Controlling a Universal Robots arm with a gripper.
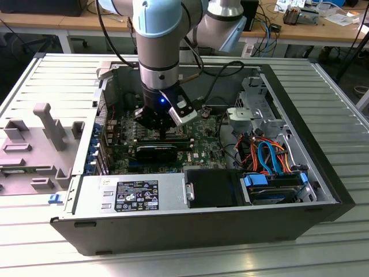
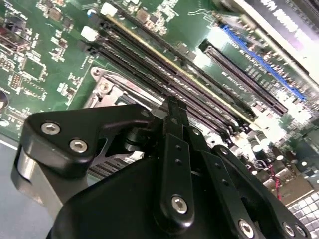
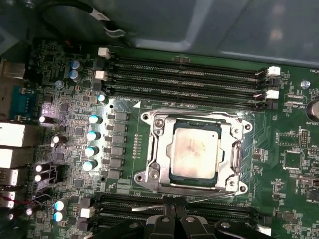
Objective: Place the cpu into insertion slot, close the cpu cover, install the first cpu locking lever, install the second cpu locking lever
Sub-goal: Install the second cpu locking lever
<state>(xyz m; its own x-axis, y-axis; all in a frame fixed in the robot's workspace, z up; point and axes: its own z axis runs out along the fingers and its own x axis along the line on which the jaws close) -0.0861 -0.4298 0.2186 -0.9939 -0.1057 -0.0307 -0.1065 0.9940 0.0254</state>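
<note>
CPU (image 3: 194,154) sat in the socket, cover (image 3: 160,149) shut over it (frame flat round the chip). Lever (image 3: 184,201) lay loose by the socket edge, apparently unlatched. Gripper (image 3: 174,224) hovered just beside it over the board (image 3: 279,149); fingers looked clenched together, holding nothing. Judged step: first lever install. Needs accurate press and hook.

The arm (image 1: 161,52) reached straight down from twelve o'clock in the exterior view, its wrist vertical. The gripper (image 1: 163,131) pointed toward six o'clock, and in both wrist views its black fingers (image 3: 174,221) were pressed together.
</note>
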